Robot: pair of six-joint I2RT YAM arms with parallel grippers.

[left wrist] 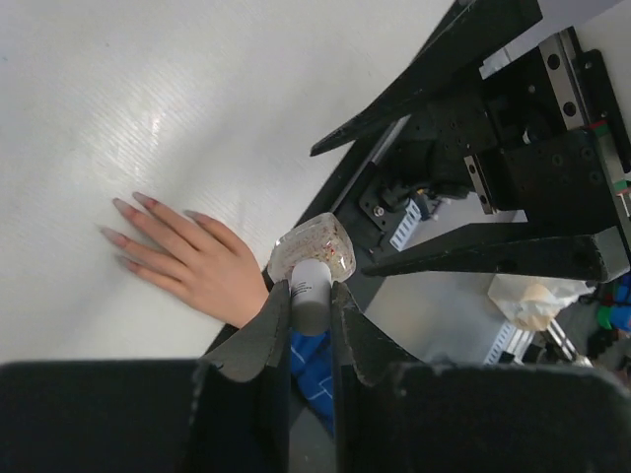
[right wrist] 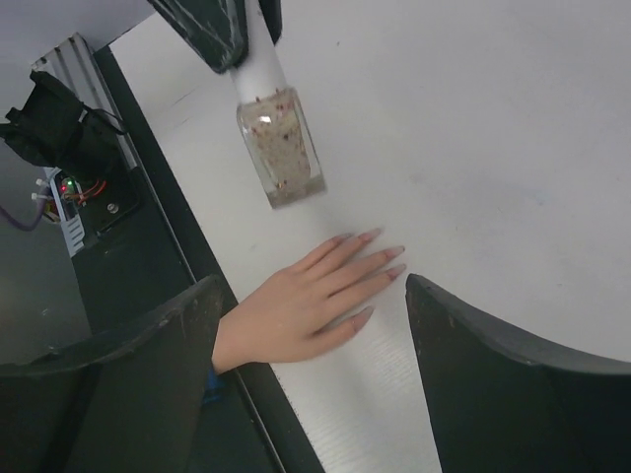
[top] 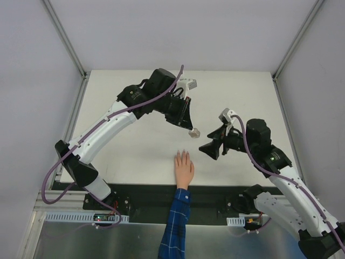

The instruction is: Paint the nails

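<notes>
Pale walls on three sides; white surface [top: 135,108], bare apart from what follows.

Left arm [top: 108,127] reaches from the near left across to the far middle. Right arm [top: 280,172] bends in from the near right. Both point towards the centre, probably so one can hold and the other can work.

Hand [top: 184,168] lies flat, palm down, at the near edge in the middle, with a blue plaid sleeve [top: 176,226] trailing off the near side. Fingers point far and are slightly spread, which leaves each tip reachable.

Left tool [left wrist: 311,296] is clamped narrow on the white cap [left wrist: 310,286] of a bottle [left wrist: 314,251], lifted off the surface just far and right of the fingertips. The glass body sticks out past the jaws, free for a second grip.

Right tool [right wrist: 314,286] hangs wide and empty just right of the hand, facing the bottle. My guess is that it is lined up to take the body so the cap can be twisted off.

Nails [left wrist: 120,206] are long and pale pink, resting on the surface at the far end of the hand. No fresh polish that I can see.
</notes>
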